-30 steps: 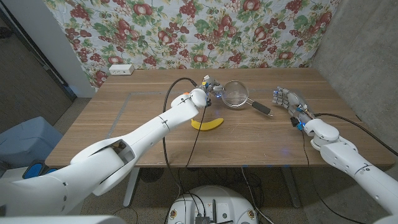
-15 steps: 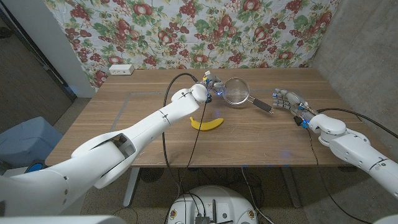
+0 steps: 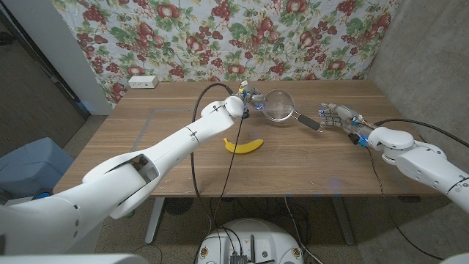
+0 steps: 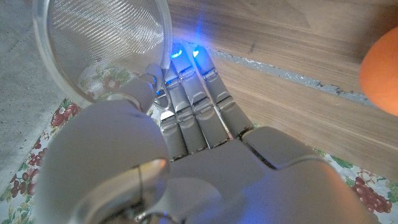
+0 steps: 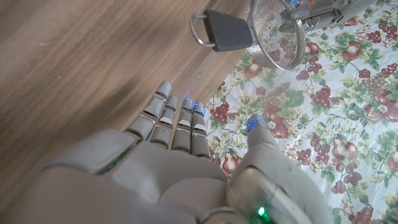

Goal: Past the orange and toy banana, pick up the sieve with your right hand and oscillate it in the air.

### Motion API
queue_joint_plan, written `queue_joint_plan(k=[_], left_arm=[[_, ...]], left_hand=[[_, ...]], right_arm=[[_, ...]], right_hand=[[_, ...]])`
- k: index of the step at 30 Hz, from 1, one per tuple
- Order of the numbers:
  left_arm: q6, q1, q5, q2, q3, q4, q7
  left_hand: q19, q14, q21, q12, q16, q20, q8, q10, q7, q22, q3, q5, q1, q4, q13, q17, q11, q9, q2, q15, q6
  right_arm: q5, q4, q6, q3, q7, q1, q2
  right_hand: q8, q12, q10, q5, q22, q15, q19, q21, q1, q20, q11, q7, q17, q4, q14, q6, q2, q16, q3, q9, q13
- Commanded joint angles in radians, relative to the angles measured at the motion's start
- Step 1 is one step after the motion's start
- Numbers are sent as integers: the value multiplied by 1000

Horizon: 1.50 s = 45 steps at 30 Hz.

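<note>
The right hand (image 3: 335, 116) has neared the sieve (image 3: 279, 105) handle; fingers (image 5: 177, 121) spread, not touching.

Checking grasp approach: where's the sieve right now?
Head view: the sieve is held above the table's far middle, rim in the left hand, handle pointing toward the open right hand.

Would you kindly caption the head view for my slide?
Open right hand nears the black handle of the round metal mesh sieve; left hand touches its rim.
</note>
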Motion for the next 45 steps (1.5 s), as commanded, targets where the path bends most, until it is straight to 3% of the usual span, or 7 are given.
queue_joint_plan(k=[1,21,35,45], left_arm=[[-3,-9,-9,-1,-3,2,-3],[85,-68,-45,-29,5,27,-46],[157,-148,-92,-48,38,79,-131],[163,-192,-95,-54,77,106,-179]], left_hand=[[-5,29,8,-5,-3,-45,-4,64,91,2,-4,4,50,1,5,3,-52,4,47,-58,104],[-6,37,25,-11,-3,-45,-12,72,95,3,-12,6,58,1,5,2,-48,5,48,-58,112],[-4,42,38,-15,-3,-42,-18,78,102,3,-16,7,62,1,5,0,-43,6,47,-57,116],[-7,43,45,-19,-6,-40,-23,79,102,3,-19,8,64,2,6,-1,-40,6,46,-55,117]], right_arm=[[9,-62,-121,-26,59,43,-71],[-11,-129,-280,-99,162,144,-145],[-43,-127,-323,-151,225,209,-144],[-75,-116,-356,-194,273,264,-132]], right_hand=[[1,-1,5,2,3,-2,9,-2,0,-4,-5,-3,3,1,3,3,0,7,-5,2,2],[0,-2,1,3,3,-1,15,-10,5,-1,-1,-2,4,-1,4,-3,3,8,-4,3,3],[0,-3,-1,8,4,-10,31,-14,26,-4,-11,-6,3,-13,24,-8,2,17,3,3,3],[3,1,8,14,5,-18,68,-13,68,-6,-9,-6,7,-21,83,-11,2,44,15,3,3]])
